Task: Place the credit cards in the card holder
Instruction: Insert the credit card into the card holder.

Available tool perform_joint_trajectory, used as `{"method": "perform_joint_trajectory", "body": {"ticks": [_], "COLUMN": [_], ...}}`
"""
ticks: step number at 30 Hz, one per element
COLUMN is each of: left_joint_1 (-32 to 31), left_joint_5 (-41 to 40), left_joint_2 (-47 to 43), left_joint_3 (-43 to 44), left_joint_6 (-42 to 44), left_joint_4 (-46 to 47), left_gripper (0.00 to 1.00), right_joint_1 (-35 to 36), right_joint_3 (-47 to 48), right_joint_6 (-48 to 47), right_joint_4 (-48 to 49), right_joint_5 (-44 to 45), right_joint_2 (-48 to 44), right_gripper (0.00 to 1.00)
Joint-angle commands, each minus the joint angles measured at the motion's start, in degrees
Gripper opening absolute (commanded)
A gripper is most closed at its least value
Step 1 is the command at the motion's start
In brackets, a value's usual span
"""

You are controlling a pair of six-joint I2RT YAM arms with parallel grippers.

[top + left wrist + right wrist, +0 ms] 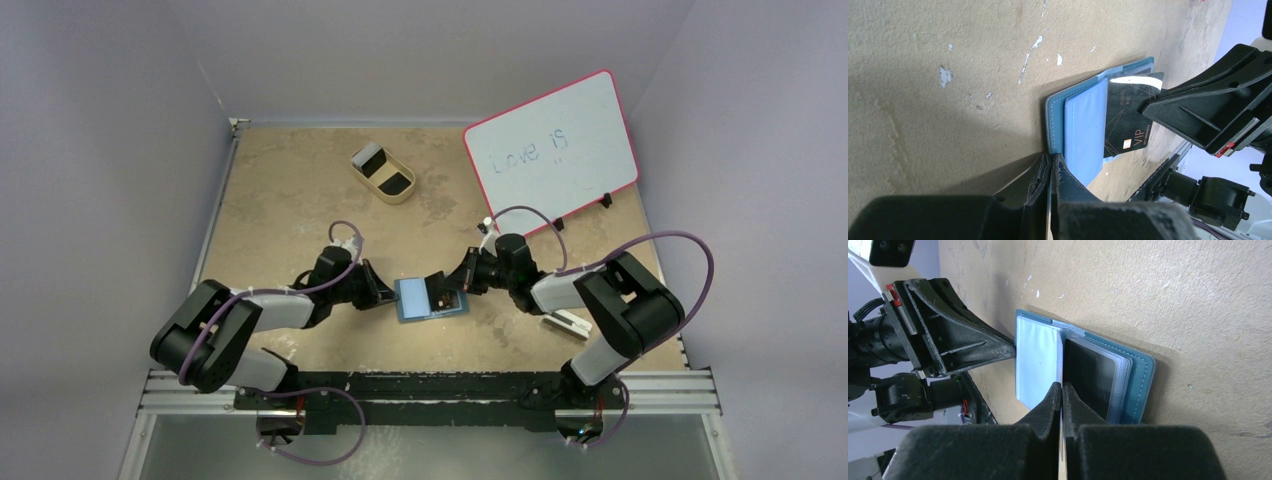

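Note:
The teal-blue card holder [428,298] lies open on the table between both arms. My left gripper [385,294] is shut on its left edge, which shows in the left wrist view [1052,159]. My right gripper [452,287] is shut on a black credit card [1127,122] marked VIP, holding it over the holder's [1083,130] inner pages. In the right wrist view the card is edge-on between my fingertips [1062,388], beside a clear sleeve with a dark card [1090,376] in it. More cards, one pale [369,157] and one black [393,182], lie in the far tray.
A tan oval tray [383,190] stands at the far middle. A white board with a red rim [553,150] leans at the far right. A white block with a dark slot [565,321] lies by the right arm.

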Motion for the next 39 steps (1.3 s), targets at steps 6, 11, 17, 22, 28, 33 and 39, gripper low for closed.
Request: {"method": "perform_joint_trajectory", "body": {"ticks": [6, 11, 17, 22, 28, 33, 39], "left_joint_1": [-0.34, -0.34, -0.64, -0.86, -1.0, -1.14, -1.3], "left_joint_5": [-2.1, -2.31, -2.55, -2.83, -3.15, -3.66, -4.15], "left_joint_2": [-2.12, -1.9, -1.78, -1.72, -1.76, -2.06, -1.76], "left_joint_3": [-0.78, -0.76, -1.01, -0.85, -0.87, -0.98, -1.34], "left_joint_6": [-0.07, -0.2, -0.59, -0.77, -0.99, -1.33, -1.84], "left_joint_4": [0.59, 0.85, 1.25, 1.26, 1.33, 1.47, 2.09], "left_gripper": [0.0, 0.0, 0.0, 0.0, 0.0, 0.0, 0.0], "right_joint_1": [-0.09, -0.06, -0.08, -0.01, 0.09, 0.67, 1.58], "right_joint_3": [-1.18, -1.22, -1.58, -1.81, -2.2, -2.23, -2.9], "right_joint_6": [2.25, 3.28, 4.8, 5.0, 5.46, 5.99, 7.65], "right_joint_4": [5.96, 7.75, 11.14, 12.14, 12.63, 12.76, 13.76], "right_joint_5": [-0.75, -1.27, -2.47, -2.58, -2.4, -2.15, -0.83], "right_joint_2": [1.85, 2.82, 4.18, 4.55, 4.82, 5.33, 5.75], "right_gripper": [0.0, 0.0, 0.0, 0.0, 0.0, 0.0, 0.0]}}
